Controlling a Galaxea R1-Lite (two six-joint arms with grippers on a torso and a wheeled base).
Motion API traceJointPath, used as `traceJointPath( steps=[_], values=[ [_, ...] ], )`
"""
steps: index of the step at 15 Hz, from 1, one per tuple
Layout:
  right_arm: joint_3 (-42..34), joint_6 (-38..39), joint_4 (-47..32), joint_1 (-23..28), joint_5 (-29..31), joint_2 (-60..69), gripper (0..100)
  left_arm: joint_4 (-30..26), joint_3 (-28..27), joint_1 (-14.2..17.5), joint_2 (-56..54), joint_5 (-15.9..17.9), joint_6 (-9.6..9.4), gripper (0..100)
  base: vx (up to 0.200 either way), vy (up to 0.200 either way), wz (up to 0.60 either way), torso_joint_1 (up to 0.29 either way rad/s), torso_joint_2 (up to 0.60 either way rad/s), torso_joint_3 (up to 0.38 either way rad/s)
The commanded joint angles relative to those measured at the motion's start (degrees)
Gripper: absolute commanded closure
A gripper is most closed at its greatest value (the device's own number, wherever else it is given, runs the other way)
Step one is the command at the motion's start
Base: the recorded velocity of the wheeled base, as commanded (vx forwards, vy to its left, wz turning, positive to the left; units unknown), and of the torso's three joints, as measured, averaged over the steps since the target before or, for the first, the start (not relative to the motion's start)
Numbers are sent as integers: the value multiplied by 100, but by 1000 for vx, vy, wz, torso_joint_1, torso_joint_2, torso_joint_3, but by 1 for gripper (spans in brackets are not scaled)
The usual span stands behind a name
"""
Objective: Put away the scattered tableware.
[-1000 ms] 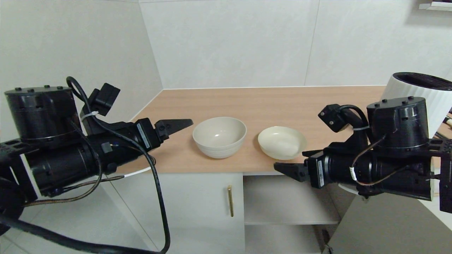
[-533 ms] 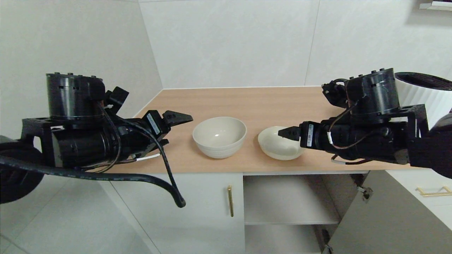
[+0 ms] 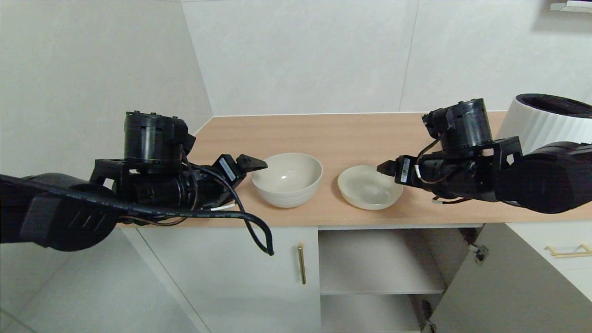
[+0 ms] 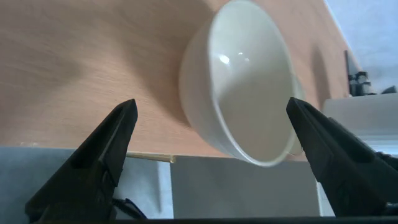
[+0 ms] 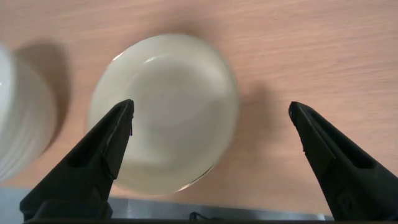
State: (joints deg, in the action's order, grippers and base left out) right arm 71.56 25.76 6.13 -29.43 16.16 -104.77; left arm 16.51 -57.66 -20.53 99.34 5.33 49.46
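Countertop (image 3: 351,134) running ahead of both arms, with the tableware near its front edge, within easy reach. Cabinet (image 3: 374,259) below and in front of the right gripper (image 3: 385,167), door swung aside onto its shelves; probably the place meant for the bowls.

Ribbed white container (image 3: 545,120) well behind the right gripper, beyond the arm, apart from the work. Deeper bowl (image 3: 287,179) upright just ahead of the left gripper (image 3: 259,164), rim level with the fingertip. In the wrist view, left gripper (image 4: 211,109) spread wide, nothing held, deeper bowl (image 4: 249,118) framed between the fingers; seemingly lined up for a grasp across the body or rim. Shallow bowl (image 3: 369,187) just ahead of and slightly below the right gripper. From the wrist, right gripper (image 5: 211,107) likewise wide apart and holding nothing, shallow bowl (image 5: 165,112) nearer one finger than the other, touching neither. Likely some centring needed before closing.

Cabinet's lowest shelf cut off at the frame edge. Container's base hidden behind the right arm, its far side cropped. Lower finger of each gripper masked in the head view. Hard to judge there whether the left fingertip touches the rim.
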Motion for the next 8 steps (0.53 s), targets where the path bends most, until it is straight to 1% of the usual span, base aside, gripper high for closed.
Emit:
traceJointPath(
  steps=[1,6,8],
  values=[
    [16,-1,2,16,1,-105,0,-7,-79,-13,226,-14,11,0,0,0,0,0,0,0],
    [7,-1,2,25,1,-105,0,11,-123,-65,296,-5,11,0,0,0,0,0,0,0],
    [-2,-1,2,25,-8,-105,0,11,-237,-83,437,-5,11,0,0,0,0,0,0,0]
  ],
)
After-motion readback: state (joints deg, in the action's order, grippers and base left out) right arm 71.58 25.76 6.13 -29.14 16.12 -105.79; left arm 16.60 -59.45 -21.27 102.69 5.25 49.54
